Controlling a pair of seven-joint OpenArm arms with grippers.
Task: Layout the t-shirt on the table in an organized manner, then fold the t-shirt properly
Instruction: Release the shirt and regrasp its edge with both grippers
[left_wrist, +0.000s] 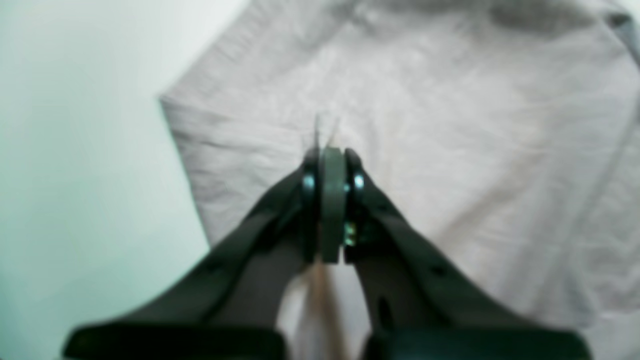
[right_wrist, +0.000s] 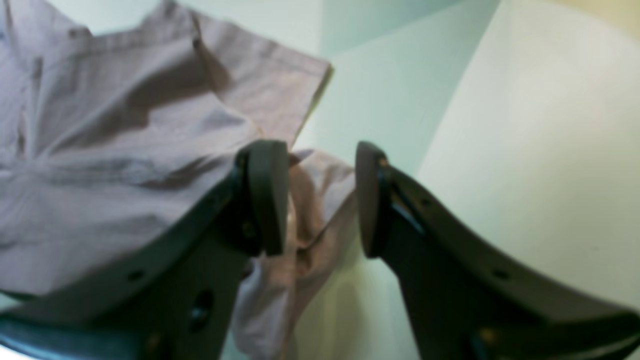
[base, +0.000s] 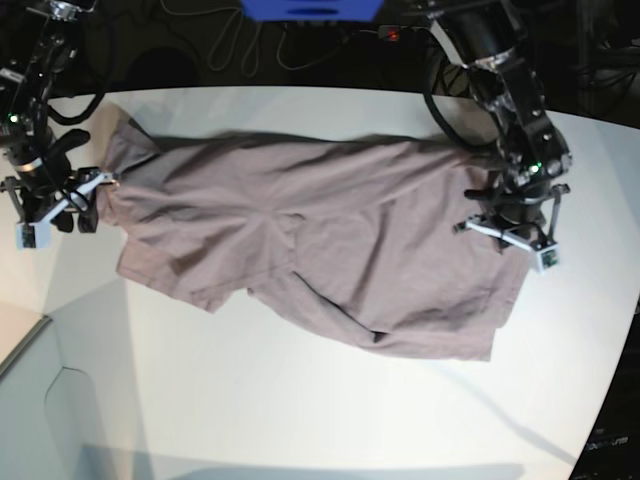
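The mauve-brown t-shirt (base: 320, 230) lies spread and wrinkled across the white table (base: 300, 400), its long axis running left to right. My left gripper (base: 505, 232) is at the shirt's right edge. In the left wrist view it (left_wrist: 330, 155) is shut, with nothing between the pads, above the flat shirt (left_wrist: 450, 125). My right gripper (base: 80, 200) is at the shirt's left edge. In the right wrist view it (right_wrist: 320, 200) is open, with nothing between the fingers.
Cables and a blue object (base: 310, 10) lie beyond the table's far edge. The table's curved edge (base: 610, 400) runs down the right side. A pale lower panel (base: 30, 410) sits at the front left corner.
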